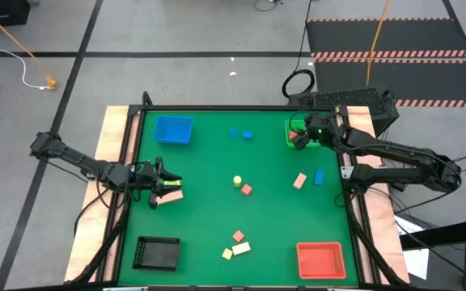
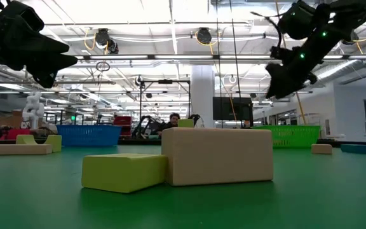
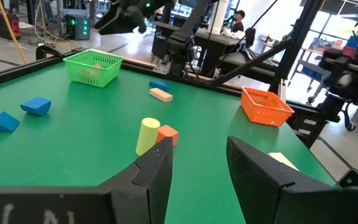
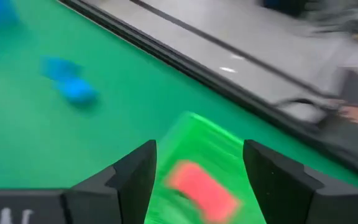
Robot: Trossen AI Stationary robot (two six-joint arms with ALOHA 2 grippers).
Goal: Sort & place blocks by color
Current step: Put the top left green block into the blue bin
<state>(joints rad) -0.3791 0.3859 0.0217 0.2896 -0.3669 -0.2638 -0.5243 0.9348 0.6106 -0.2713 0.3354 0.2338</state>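
The green counter (image 1: 217, 210) carries four trays: a blue tray (image 1: 173, 130) at the far left, a green tray (image 1: 296, 132) at the far right, a black tray (image 1: 157, 252) at the near left and a red tray (image 1: 321, 259) at the near right. The right hand (image 1: 303, 137) hangs over the green tray. The left hand (image 1: 167, 184) is at the counter's left side, beside a yellow-green block (image 1: 171, 185) and a pink block (image 1: 169, 196). More blocks (image 1: 242, 189) lie scattered mid-counter.

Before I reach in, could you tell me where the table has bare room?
Free: the mat between the blue tray and black tray, right of the left gripper. Crowded: the centre and the blocks by the red tray.
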